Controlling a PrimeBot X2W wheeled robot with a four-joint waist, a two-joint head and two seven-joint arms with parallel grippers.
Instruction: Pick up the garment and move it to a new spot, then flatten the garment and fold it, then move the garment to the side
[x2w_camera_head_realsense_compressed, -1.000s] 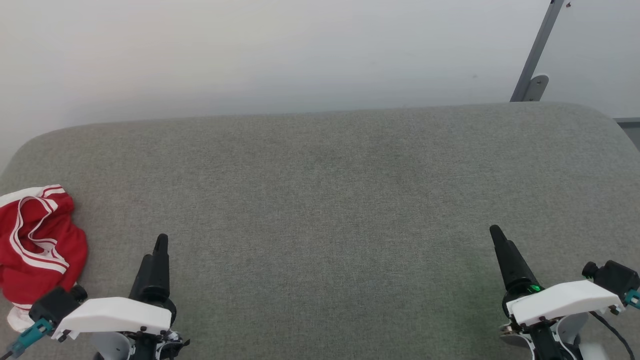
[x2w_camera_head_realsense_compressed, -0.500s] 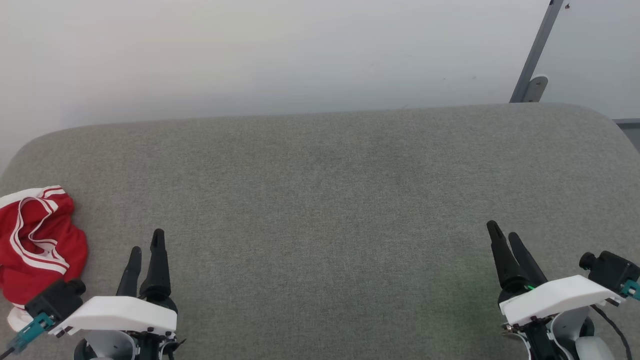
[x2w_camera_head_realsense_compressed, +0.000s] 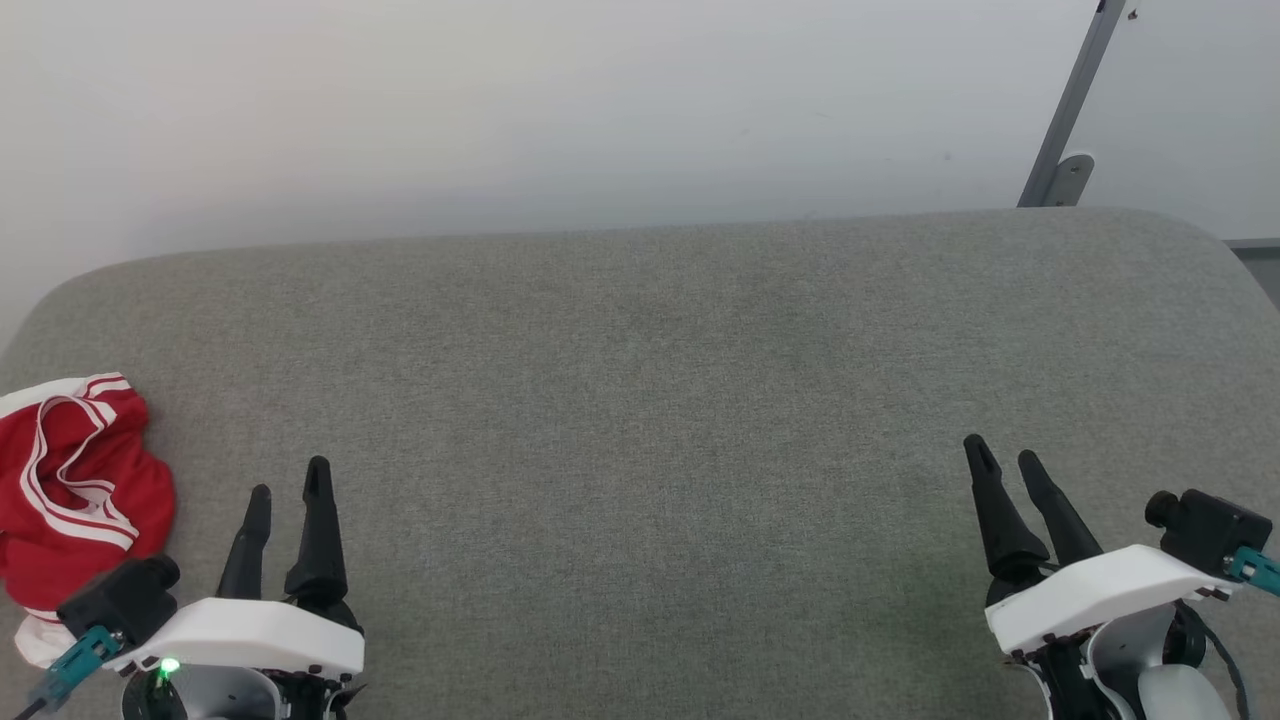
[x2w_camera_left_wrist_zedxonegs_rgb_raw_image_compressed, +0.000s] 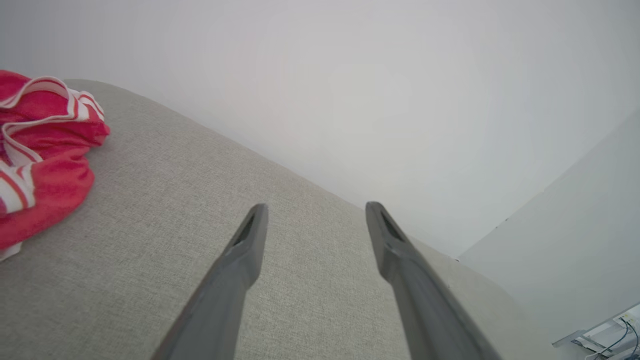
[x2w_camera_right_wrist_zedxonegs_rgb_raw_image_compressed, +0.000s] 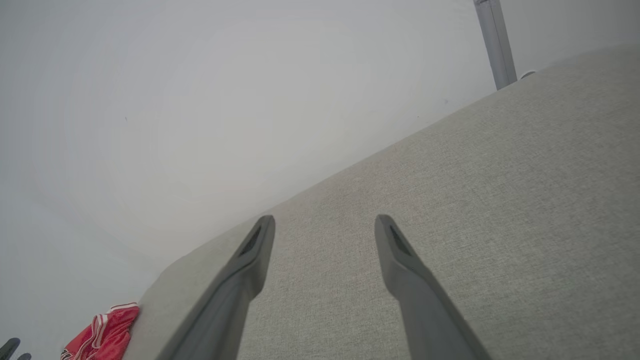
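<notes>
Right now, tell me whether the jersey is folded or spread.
Neither: the jersey lies crumpled in a heap, fabric bunched and twisted, no flat panel or neat fold showing.

Garment (x2w_camera_head_realsense_compressed: 75, 490) red w/ white-striped trim; cushion (x2w_camera_head_realsense_compressed: 640, 400) grey-green weave; fingers (x2w_camera_head_realsense_compressed: 318, 530) black.

A broad grey fabric-covered surface (x2w_camera_head_realsense_compressed: 640, 380) with rounded far corners spans the head view. A crumpled red garment (x2w_camera_head_realsense_compressed: 75, 490) with white-striped trim lies on it at the near left edge.

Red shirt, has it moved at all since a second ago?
No. The red jersey sits at the same spot by the left edge of the grey cushion as before.
</notes>
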